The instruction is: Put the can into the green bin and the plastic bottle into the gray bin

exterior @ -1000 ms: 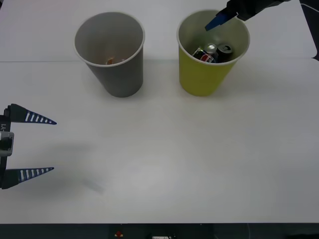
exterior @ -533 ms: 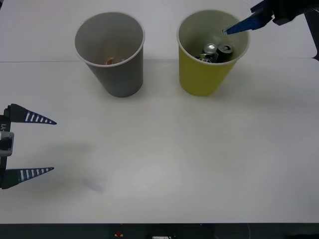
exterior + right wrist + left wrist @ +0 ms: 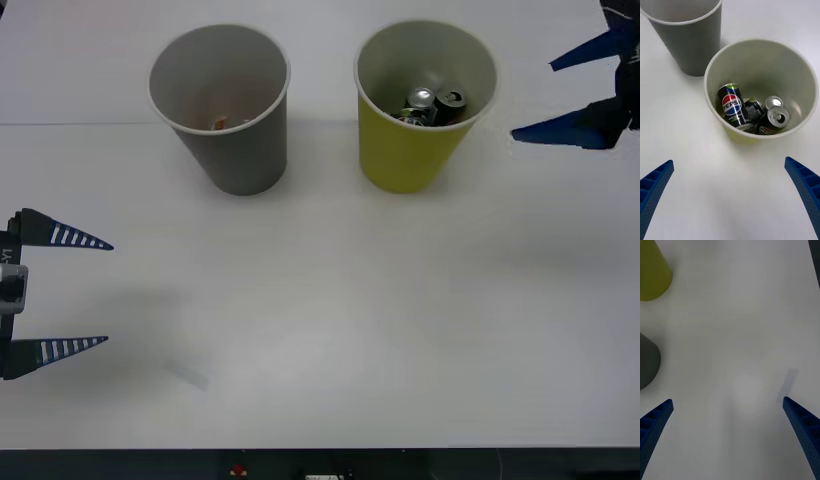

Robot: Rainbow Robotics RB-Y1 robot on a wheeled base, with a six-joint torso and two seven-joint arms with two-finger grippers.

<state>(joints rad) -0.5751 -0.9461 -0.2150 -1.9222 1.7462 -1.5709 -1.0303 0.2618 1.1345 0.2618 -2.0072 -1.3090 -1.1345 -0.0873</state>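
Observation:
The green bin [image 3: 410,160] stands upright at the back right of the table, the gray bin [image 3: 235,150] beside it on the left. Dark cans lie inside the green bin; one can [image 3: 732,105] lies on its side with its red and blue label up, others [image 3: 432,103] show silver tops. My right gripper [image 3: 533,100] hangs open and empty just right of the green bin, apart from it [image 3: 728,161]. My left gripper [image 3: 108,293] rests open and empty at the table's left edge. The plastic bottle is hidden; a small orange bit [image 3: 222,122] shows low inside the gray bin.
The white table [image 3: 330,300] spreads wide in front of both bins. A faint pale scrap [image 3: 188,373] lies flat near the front left. In the left wrist view the green bin [image 3: 651,273] and the gray bin [image 3: 647,360] stand at one side.
My right gripper has pulled back from over the green bin, out to its right, still open. A can inside the bin has settled deeper. The left arm has not moved.

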